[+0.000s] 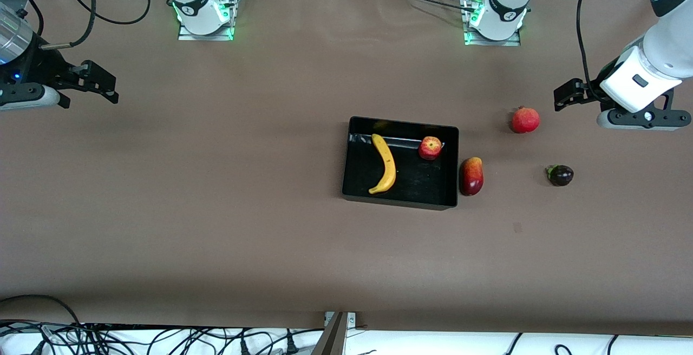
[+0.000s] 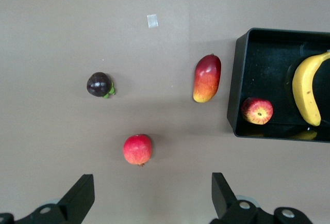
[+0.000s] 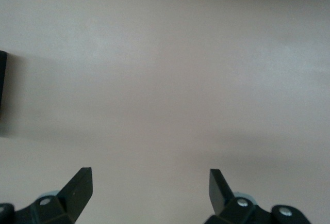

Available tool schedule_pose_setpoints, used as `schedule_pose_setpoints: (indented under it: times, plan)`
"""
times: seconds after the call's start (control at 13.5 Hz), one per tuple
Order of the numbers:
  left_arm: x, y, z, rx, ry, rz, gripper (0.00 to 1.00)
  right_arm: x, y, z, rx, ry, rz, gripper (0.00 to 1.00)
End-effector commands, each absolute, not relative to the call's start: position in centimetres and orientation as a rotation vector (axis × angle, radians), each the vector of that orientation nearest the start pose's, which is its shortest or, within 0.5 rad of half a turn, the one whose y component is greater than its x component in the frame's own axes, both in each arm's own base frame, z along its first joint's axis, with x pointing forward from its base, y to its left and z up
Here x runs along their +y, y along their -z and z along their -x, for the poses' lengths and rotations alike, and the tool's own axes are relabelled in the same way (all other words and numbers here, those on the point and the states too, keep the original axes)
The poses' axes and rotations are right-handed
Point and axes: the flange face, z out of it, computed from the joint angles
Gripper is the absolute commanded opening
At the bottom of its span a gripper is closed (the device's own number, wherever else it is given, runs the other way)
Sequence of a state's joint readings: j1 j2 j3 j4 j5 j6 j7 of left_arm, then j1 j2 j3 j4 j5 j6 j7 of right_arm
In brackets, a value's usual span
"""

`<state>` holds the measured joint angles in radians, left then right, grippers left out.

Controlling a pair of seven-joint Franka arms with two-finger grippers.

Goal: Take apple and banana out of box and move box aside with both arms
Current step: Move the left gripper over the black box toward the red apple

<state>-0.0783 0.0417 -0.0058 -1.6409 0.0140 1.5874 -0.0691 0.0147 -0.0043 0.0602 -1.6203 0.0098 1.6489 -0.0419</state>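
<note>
The front view looks steeply down from high across the table [image 1: 216, 236], facing both arm bases. Each wrist view looks straight down past its own fingertips. The left wrist view shares the box [image 2: 238, 90] and loose fruit with the front view; the right wrist view catches only the box's edge.

Brown table [image 1: 216, 209]. Red-yellow mango [image 1: 471, 176], red pomegranate [image 1: 525, 120] and dark purple mangosteen [image 1: 561, 175] lie toward left arm's end.

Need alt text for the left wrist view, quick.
A black box holds a banana and an apple. Beside it on the brown table lie a mango, a pomegranate and a mangosteen, under the open left gripper.
</note>
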Motion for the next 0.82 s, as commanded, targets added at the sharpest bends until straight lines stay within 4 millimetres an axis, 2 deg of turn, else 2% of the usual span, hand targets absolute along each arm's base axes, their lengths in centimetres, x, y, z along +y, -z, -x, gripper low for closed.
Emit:
schedule_pose_setpoints:
  times: [0.0, 0.74]
  plan:
    - [-4.6, -57.5, -57.1, 0.046, -0.155, 3.124, 1.00, 4.4, -61.6, -55.7, -0.175, 0.057, 3.130, 1.00]
    - [-5.2, -56.4, -57.3, 0.043, -0.216, 3.126, 1.00, 4.5, -61.9, -55.5, -0.184, 0.065, 3.126, 1.00]
